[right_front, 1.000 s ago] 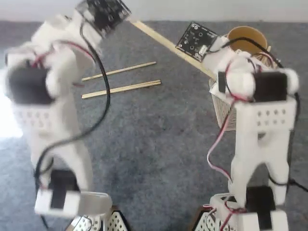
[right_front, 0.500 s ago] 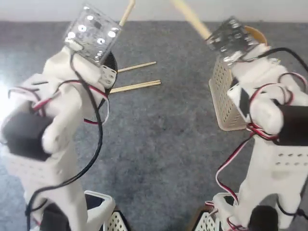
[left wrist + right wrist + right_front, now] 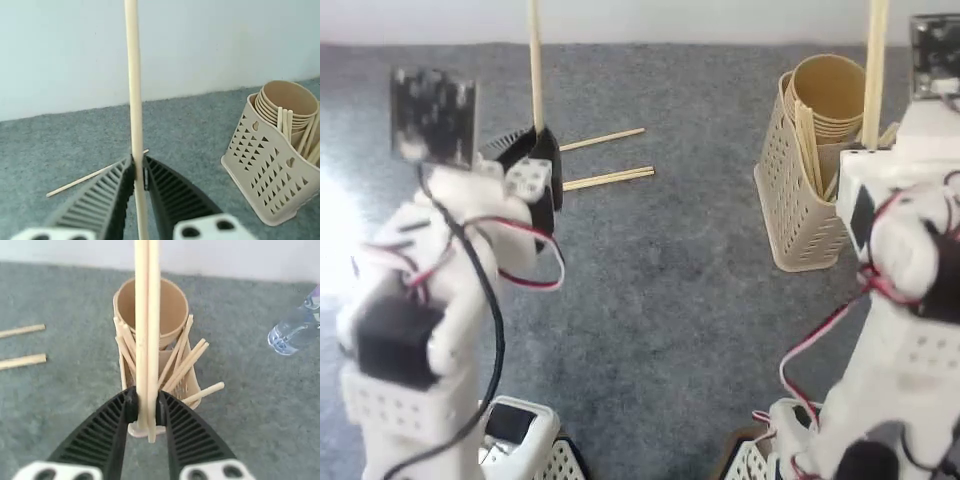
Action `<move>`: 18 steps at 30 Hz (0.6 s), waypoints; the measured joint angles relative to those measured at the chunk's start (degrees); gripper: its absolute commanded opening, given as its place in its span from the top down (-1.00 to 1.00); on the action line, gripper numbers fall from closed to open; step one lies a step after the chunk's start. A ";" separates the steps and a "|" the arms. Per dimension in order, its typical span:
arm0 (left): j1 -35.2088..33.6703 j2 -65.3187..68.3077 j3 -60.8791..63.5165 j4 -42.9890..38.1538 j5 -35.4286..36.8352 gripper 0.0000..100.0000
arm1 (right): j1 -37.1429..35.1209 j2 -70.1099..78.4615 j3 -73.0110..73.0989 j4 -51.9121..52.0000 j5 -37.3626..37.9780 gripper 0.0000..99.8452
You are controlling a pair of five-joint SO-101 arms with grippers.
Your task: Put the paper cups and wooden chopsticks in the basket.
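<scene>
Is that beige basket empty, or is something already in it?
Not empty. The basket holds a stack of paper cups and several wooden chopsticks leaning upright inside it.

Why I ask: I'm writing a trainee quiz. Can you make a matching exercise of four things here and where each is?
1 paper cups
2 single chopstick
3 chopstick pair
4 loose chopsticks

A upright in the right gripper
B lying on the carpet
C stacked in the basket
D upright in the left gripper

Pairs: 1-C, 2-D, 3-A, 4-B

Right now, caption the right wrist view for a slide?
Right gripper shut on a chopstick pair, basket of paper cups beyond.
</scene>
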 measured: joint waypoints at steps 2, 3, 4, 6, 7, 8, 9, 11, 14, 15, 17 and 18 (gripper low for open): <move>0.00 -5.45 7.38 -4.57 0.26 0.98 | 0.00 -3.78 4.04 -3.34 -1.41 0.98; 0.00 -8.18 10.73 -6.68 0.26 0.98 | 0.00 -6.15 7.21 -5.54 -1.76 0.98; 0.00 -10.73 13.98 -8.53 0.18 0.98 | 0.00 -8.44 10.81 -8.09 -1.93 0.98; 0.00 -14.95 19.52 -11.25 -1.14 0.98 | 0.00 -13.63 19.87 -13.80 -2.02 0.98; 0.00 -16.26 21.89 -12.22 -1.67 0.98 | 0.00 -16.26 25.05 -16.97 -2.02 0.98; 0.00 -16.79 23.74 -13.10 -2.02 0.98 | 0.00 -19.08 30.07 -20.13 -2.02 0.98; 0.00 -16.79 25.41 -13.98 -2.46 0.98 | 0.00 -21.63 35.52 -23.30 -2.02 0.98; -0.18 -16.70 28.31 -15.47 -2.99 0.98 | 0.00 -25.85 44.84 -29.01 -1.67 0.98; -0.18 -16.70 30.42 -18.20 -3.34 0.98 | 0.09 -27.78 53.36 -34.90 0.53 0.98; -0.18 -16.70 31.21 -18.99 -3.34 0.98 | 0.09 -27.52 54.68 -36.22 0.97 0.98; 0.00 -16.70 32.62 -20.84 -3.34 0.98 | 0.18 -25.67 55.30 -38.51 1.49 0.98; 0.18 -16.70 33.41 -21.71 -3.34 0.98 | 0.00 -24.26 55.47 -39.82 1.67 0.98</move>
